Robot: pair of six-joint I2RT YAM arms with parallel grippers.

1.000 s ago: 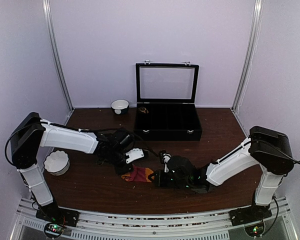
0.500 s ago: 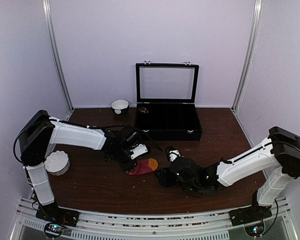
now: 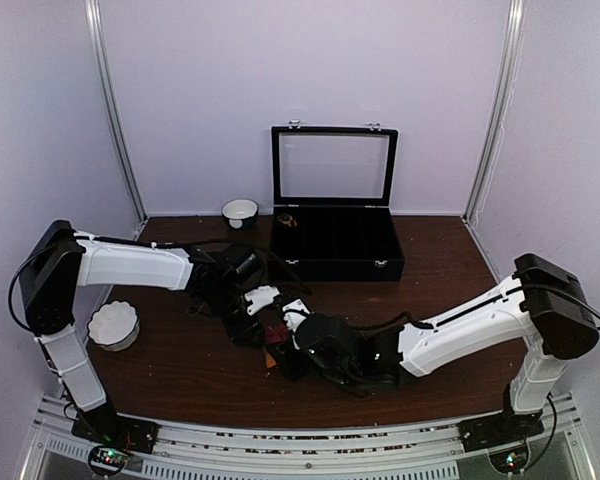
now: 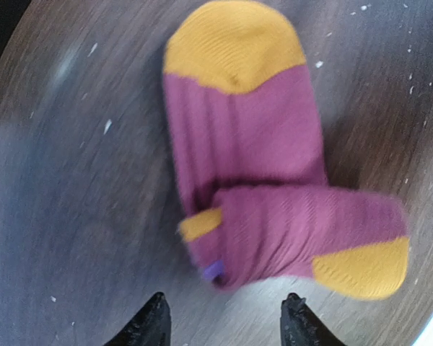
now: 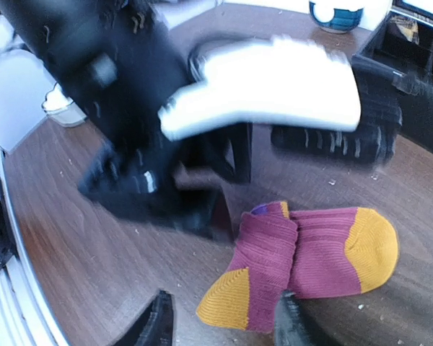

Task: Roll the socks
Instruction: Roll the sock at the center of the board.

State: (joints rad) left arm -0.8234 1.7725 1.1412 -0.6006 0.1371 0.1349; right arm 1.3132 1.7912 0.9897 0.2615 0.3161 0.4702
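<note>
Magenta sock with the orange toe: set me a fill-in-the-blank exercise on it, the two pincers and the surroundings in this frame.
1. The magenta ribbed fabric sock with orange toe and heel rests on the dark wooden table, gripped by ____ pincer.
2. The left pincer and the right pincer both have their jaws ____.
3. The scalloped white bowl sits beside the ____ arm.
Missing words: neither; open; left.

We look down on the whole table [image 3: 170, 375] from high at its near edge; both wrist views (very close, aimed downward) share the folded magenta socks [image 4: 260, 194].
</note>
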